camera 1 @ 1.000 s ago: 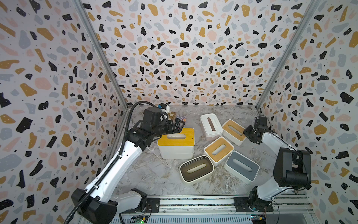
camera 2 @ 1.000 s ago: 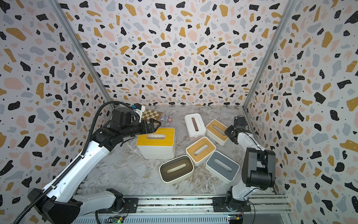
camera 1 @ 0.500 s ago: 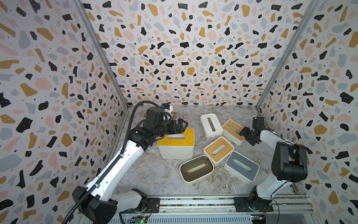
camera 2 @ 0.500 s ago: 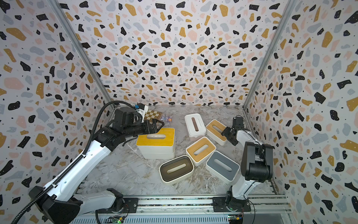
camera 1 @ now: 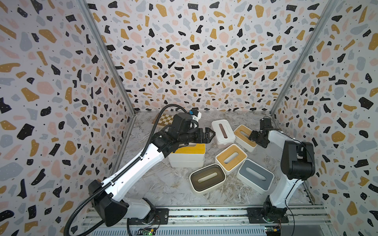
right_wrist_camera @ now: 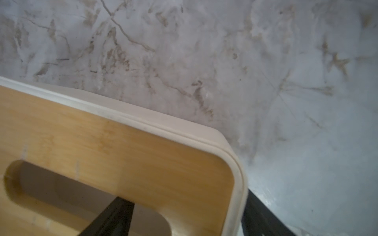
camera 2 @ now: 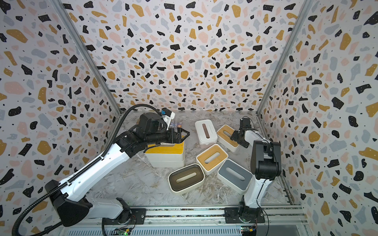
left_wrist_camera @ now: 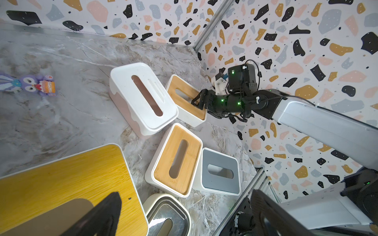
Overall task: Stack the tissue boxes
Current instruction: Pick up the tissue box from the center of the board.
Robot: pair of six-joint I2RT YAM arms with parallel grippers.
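Two stacked, five left.
My left claw [camera 1: 211,135] gapes above the yellow stack [camera 1: 189,152]; my right claw [left_wrist_camera: 197,99], jaws apart, straddles the far wood-lidded box [camera 1: 244,133] at its end, unclamped. The four other boxes [camera 1: 230,158] lie loose on the surface [camera 1: 180,190].

Bright, even diffuse light, soft shadows only. Both top views sharp; walls [camera 1: 184,61] bow at edges. Right wrist view soft, close wood-lid box [right_wrist_camera: 122,143] blurred. Left end effector [left_wrist_camera: 186,194] fingers [left_wrist_camera: 102,216] out of focus; glare on olive box [left_wrist_camera: 167,214].
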